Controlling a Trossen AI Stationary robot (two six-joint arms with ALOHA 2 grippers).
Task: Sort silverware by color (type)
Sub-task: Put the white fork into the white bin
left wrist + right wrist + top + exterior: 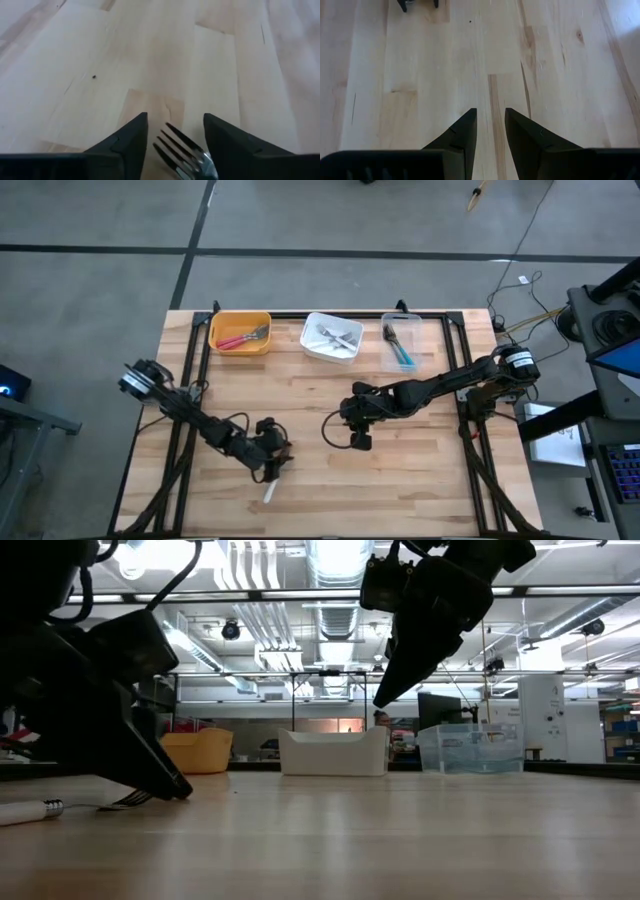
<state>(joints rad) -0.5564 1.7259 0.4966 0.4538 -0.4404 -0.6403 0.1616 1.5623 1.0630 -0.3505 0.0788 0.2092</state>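
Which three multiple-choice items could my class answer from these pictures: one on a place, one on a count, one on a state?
1. The white-handled fork lies
A. on the table, at the left gripper
B. inside a bin
C. on the floor

2. How many bins stand along the table's far edge?
A. two
B. three
C. four

3. The right gripper is
A. shut on a fork
B. open and empty
C. resting inside a bin

Answers:
1 A: the high view shows the fork on the wood by the left gripper, and the left wrist view shows its tines between the open fingers.
2 B: the orange bin, white bin and clear bin stand in a row.
3 B: the right wrist view shows only bare wood between its fingers.
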